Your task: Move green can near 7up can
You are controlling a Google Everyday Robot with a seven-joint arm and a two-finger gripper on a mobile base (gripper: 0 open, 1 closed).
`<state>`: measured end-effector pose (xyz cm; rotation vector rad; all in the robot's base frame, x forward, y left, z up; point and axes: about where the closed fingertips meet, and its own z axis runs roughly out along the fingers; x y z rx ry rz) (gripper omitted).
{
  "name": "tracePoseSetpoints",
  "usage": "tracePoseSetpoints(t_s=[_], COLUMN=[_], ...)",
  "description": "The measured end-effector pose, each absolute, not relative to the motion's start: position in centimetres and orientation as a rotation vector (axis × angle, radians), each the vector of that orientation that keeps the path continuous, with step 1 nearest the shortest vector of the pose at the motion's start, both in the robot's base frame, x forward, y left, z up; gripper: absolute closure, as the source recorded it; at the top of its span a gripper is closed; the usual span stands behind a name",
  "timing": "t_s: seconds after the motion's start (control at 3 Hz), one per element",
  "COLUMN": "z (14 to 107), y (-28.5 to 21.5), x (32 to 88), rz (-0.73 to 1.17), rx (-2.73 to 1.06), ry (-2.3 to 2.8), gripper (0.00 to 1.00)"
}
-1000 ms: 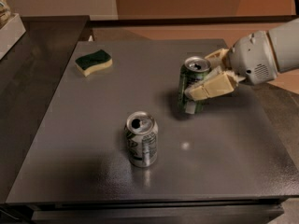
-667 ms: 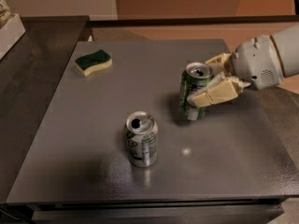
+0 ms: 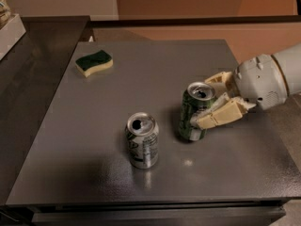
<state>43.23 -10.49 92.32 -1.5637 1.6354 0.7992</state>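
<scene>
The green can [image 3: 192, 114] is dark green with a silver top and stands upright on the grey table [image 3: 141, 65], right of centre. My gripper [image 3: 214, 102] reaches in from the right and is shut on the green can, one cream finger [image 3: 217, 117] across its front and the other behind its top. The 7up can [image 3: 142, 140], silver-white with a green logo and an open top, stands upright a short way to the left and slightly nearer the front edge. A narrow gap separates the two cans.
A green-and-yellow sponge [image 3: 94, 62] lies at the table's back left. A darker counter [image 3: 28, 60] adjoins the left side, with a white box [image 3: 9, 29] on it. The table's front edge runs just below the 7up can.
My gripper has carried the green can toward the front, so it now stands much closer to the 7up can. The 7up can and sponge have not moved.
</scene>
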Motion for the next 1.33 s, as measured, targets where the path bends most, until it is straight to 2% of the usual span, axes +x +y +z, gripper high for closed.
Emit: tracePoseSetpoints(t_s=[0.33, 0.67, 1.33], z=[90.8, 90.1, 89.9], y=[-10.1, -9.6, -8.1], x=[41.9, 41.0, 39.5], rz=[0.839, 0.86, 0.881], rx=[-1.593, -1.621, -1.659], ry=[1.621, 1.605, 1.528], gripper=[1.0, 0.85, 0.39])
